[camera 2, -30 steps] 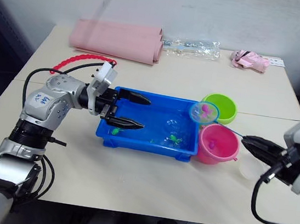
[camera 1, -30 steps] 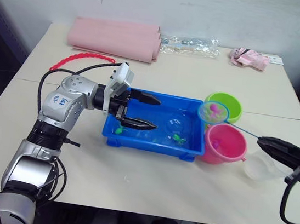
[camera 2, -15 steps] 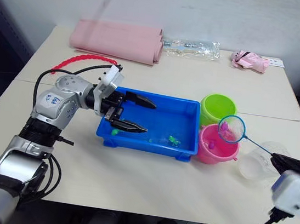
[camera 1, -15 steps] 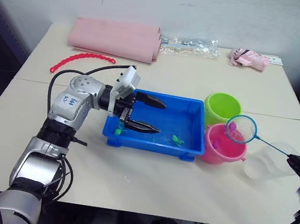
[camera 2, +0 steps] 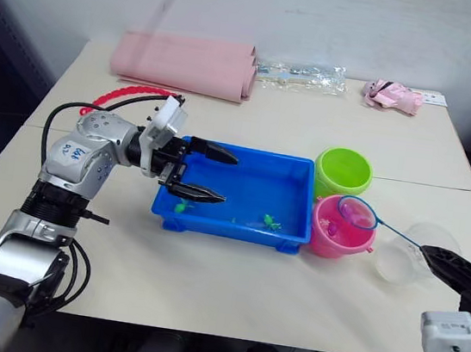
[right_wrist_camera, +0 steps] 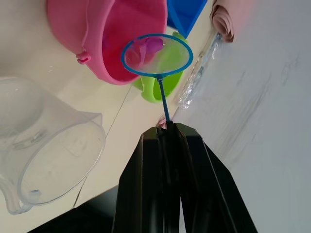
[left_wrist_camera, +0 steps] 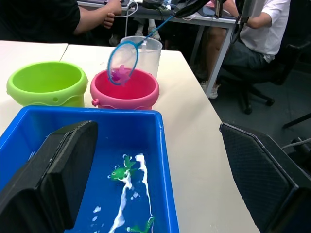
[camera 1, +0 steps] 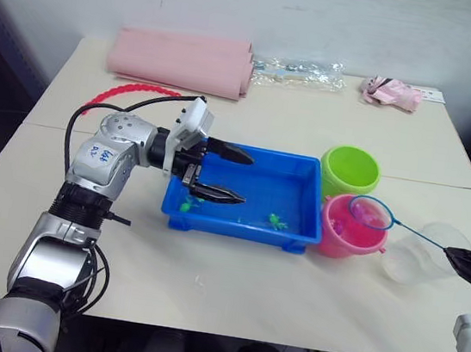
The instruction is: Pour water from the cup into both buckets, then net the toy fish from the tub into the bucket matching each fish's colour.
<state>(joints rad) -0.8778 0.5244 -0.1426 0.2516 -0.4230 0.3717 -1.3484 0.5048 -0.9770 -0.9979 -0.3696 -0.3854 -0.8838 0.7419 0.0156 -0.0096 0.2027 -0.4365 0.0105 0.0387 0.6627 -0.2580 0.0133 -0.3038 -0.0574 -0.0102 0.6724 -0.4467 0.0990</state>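
The tub point(camera 1: 300, 180), stiff-walled and likely heavy and sloshy with its shallow water, sits mid-table with the left gripper point(camera 1: 229, 175) spread wide over its left end, one finger by the far rim and one over the water, so bracing it at the rim looks the sensible hold. Just right of it stand the green bucket point(camera 1: 350, 168) and pink bucket point(camera 1: 345, 239), light and easily tipped, with the clear cup point(camera 1: 421, 253) beside the pink one. The right gripper point(right_wrist_camera: 166, 127) is pinched on the handle end of the net point(camera 1: 371, 212), a light, whippy thing best held far back as now, its hoop over the pink bucket with a pink fish point(left_wrist_camera: 118, 74) in the mesh, while tiny green fish point(left_wrist_camera: 120, 172), slippery and too small to pinch, float in the tub.
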